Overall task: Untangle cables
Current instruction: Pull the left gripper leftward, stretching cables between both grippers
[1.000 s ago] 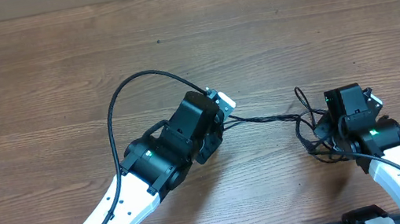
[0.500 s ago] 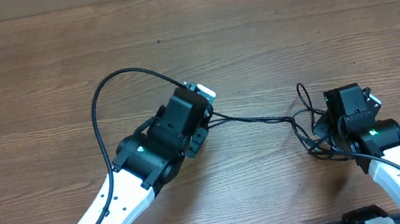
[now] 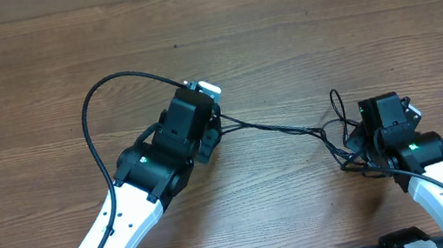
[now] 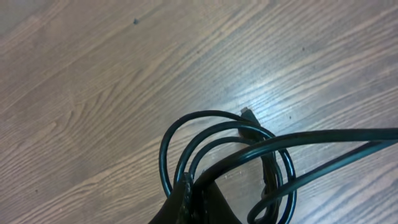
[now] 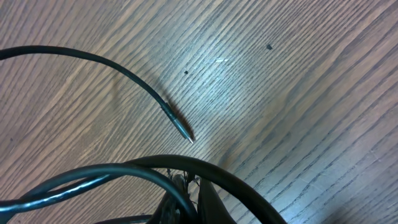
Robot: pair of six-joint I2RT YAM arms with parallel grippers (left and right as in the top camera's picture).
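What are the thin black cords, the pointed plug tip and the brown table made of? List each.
Thin black cords: likely rubber or plastic sheath, smooth, slightly glossy; light glints along the loops.
Pointed plug tip: probably metal, silvery, shiny.
Brown table: wood or wood-look laminate; grain lines, soft sheen.

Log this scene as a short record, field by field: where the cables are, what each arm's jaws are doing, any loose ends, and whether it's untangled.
cables: thin black cords, stretched from left jaws to right jaws across the table
left jaws: shut on cables, with a coil of loops beside them
right jaws: shut on cables
tangle: loops bunched by the right jaws
loose ends: small plug in the left wrist view; silvery tip in the right wrist view
untangled: not yet
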